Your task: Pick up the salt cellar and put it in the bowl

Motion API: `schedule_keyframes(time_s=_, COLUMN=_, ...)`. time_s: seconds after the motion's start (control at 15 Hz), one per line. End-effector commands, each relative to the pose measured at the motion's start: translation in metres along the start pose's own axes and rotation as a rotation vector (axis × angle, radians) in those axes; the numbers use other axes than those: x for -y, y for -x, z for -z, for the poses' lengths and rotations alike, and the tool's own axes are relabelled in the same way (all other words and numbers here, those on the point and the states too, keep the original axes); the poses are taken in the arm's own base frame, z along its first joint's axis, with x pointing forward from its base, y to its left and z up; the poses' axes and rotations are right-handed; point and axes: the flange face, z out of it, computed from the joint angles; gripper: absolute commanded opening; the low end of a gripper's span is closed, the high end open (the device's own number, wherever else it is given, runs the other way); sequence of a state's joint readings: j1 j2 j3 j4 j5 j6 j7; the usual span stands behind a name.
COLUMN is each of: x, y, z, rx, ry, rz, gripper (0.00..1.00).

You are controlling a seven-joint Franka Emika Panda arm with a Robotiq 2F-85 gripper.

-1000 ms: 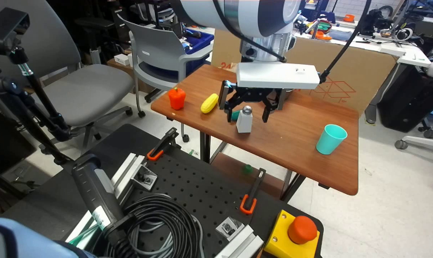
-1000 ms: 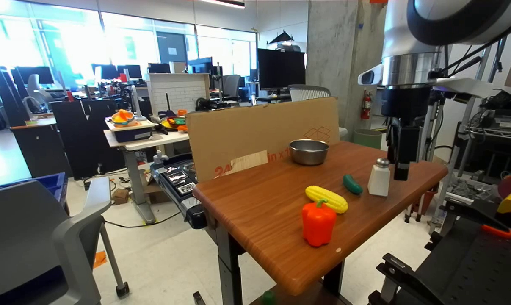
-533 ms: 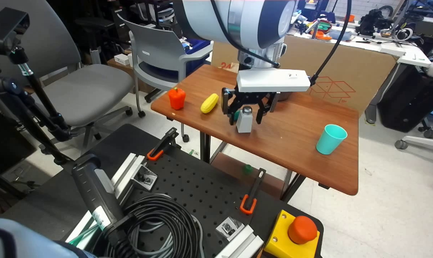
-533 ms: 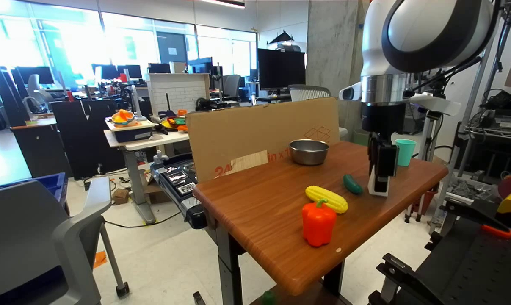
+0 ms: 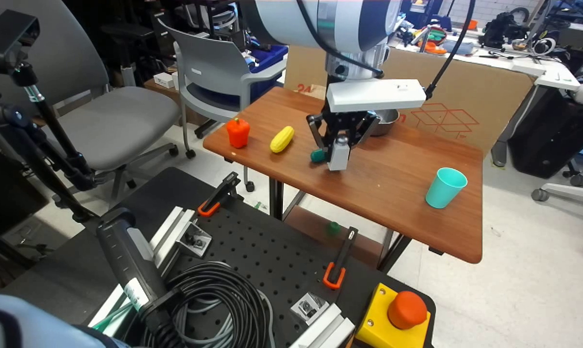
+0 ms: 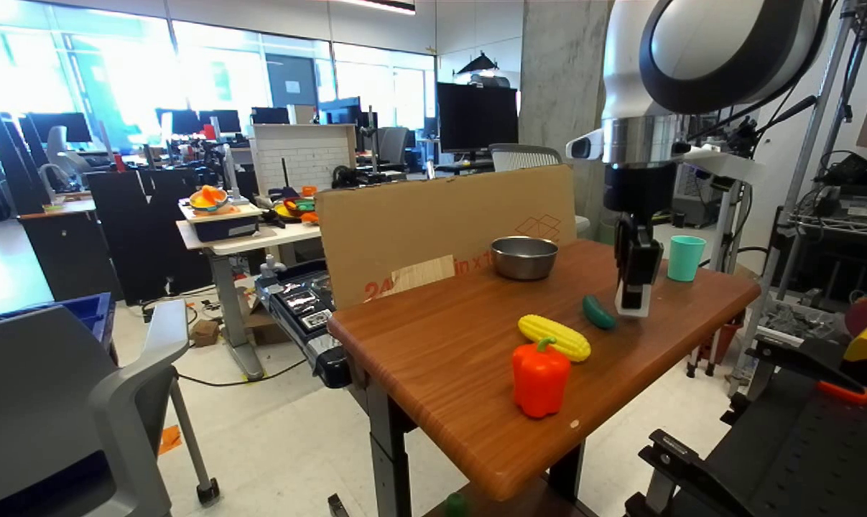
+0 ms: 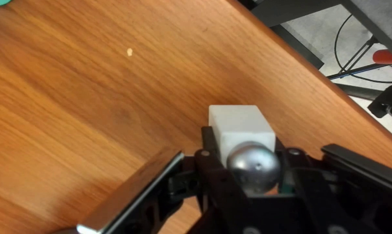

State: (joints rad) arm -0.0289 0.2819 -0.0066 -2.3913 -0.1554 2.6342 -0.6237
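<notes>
One shaker (image 7: 238, 122), matte white, with a squared, flat-faced body and a rounded silvery cap (image 7: 254, 167) that catches a bright glint. The gripper (image 7: 244, 138) has it pinched, black fingers (image 7: 209, 139) pressed against opposite sides. It is held near upright, cap up, touching the table (image 6: 433, 337) or just off it, I cannot tell which, just beside the green piece (image 6: 598, 312) and well apart from the bowl (image 6: 524, 260).

The wrist view gives the cap from above. In an exterior view the gripper hides the cap and leaves mainly the white base (image 6: 633, 313) in sight. In an exterior view the bowl (image 5: 384, 129) is partly hidden behind the gripper, and coiled cables (image 5: 250, 295) lie on a black board (image 5: 272, 266); in an exterior view the bowl stands whole, with bright windows (image 6: 67, 43) far behind. The pepper (image 6: 541, 380) and the corn (image 6: 554, 336) show in both exterior views only. The cup (image 5: 446, 188) shows there too, while the wrist view has just a teal edge of it in a corner.
</notes>
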Motion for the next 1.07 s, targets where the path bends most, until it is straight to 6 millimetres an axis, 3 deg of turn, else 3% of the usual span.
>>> schedule_keyframes(time_s=0.0, x=-0.011, y=-0.007, z=0.052, rx=0.015, ry=0.043, rz=-0.033, gripper=0.12)
schedule_keyframes(time_s=0.27, x=-0.038, y=-0.020, z=0.111, rx=0.018, ry=0.146, rz=-0.113, gripper=0.12)
schedule_keyframes(time_s=0.4, x=-0.054, y=-0.032, z=0.128, rx=-0.019, ry=0.178, rz=-0.166, gripper=0.12)
schedule_keyframes(time_s=0.6, x=-0.083, y=-0.048, z=0.126, rx=-0.063, ry=0.199, rz=-0.259, gripper=0.12)
schedule_keyframes(time_s=1.0, x=-0.119, y=-0.083, z=0.087, rx=-0.082, ry=0.180, rz=-0.323, gripper=0.12)
